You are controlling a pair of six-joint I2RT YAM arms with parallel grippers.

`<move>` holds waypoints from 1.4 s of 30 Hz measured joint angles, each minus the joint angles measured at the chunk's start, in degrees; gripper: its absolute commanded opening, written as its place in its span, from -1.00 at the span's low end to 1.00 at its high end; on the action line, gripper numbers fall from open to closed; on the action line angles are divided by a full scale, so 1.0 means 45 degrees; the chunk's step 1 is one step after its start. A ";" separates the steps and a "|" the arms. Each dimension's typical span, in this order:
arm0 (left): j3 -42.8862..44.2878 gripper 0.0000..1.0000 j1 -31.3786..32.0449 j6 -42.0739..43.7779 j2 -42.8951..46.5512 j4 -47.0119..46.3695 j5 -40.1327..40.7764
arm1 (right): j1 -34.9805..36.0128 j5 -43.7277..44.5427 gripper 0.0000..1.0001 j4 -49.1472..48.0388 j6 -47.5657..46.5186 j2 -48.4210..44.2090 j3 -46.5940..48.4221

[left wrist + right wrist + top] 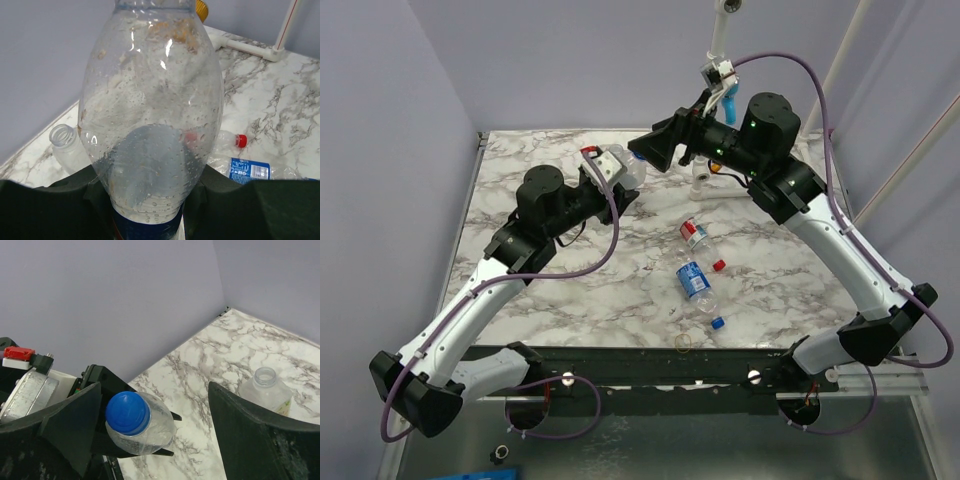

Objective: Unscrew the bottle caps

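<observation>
Ungripped blue cap [128, 412]
The left claw [150, 202] clamps the bottle [150, 100]; the right claw [155, 405] gapes around the cap. An off-centre close could slip, twisting the bottle loose.

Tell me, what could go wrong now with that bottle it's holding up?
The right fingers stand open either side of the round blue plastic cap; closing off-centre, they might slip off it. The thin clear plastic bottle in the left fingers could twist or crumple when the cap is turned. The uncapped clear bottle nearby might get knocked.
</observation>
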State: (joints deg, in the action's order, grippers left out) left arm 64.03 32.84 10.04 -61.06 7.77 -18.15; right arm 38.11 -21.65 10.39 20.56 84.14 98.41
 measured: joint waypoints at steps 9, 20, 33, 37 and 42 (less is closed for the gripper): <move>0.0000 -1.00 0.0000 0.0073 -0.0165 0.0005 0.0563 | 0.0199 -0.0053 0.36 -0.0073 0.0389 0.0121 0.0000; 0.0000 -1.00 0.0000 0.0005 -0.0262 0.0112 0.0753 | 0.0223 -0.0223 -0.66 -0.0102 0.0500 0.0398 -0.0015; 0.0005 -1.00 -0.0015 -0.0869 0.0272 0.0107 -0.1734 | 0.0214 -0.2710 -0.91 -0.1477 -0.0588 -0.1035 -0.1404; 0.0097 -1.00 0.0175 -0.1379 0.0563 0.0204 -0.4109 | 0.0151 -0.4833 -0.91 -0.2856 -0.1088 -0.2152 -0.2608; 0.0296 -1.00 0.0194 -0.2327 0.0627 0.0359 -0.6941 | 0.0185 -0.7101 -0.94 -0.3453 -0.1258 -0.2443 -0.2686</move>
State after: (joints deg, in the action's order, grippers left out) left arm 65.36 33.71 -0.43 -58.24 9.39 -49.39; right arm 38.94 -53.60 -5.15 14.90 73.14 86.32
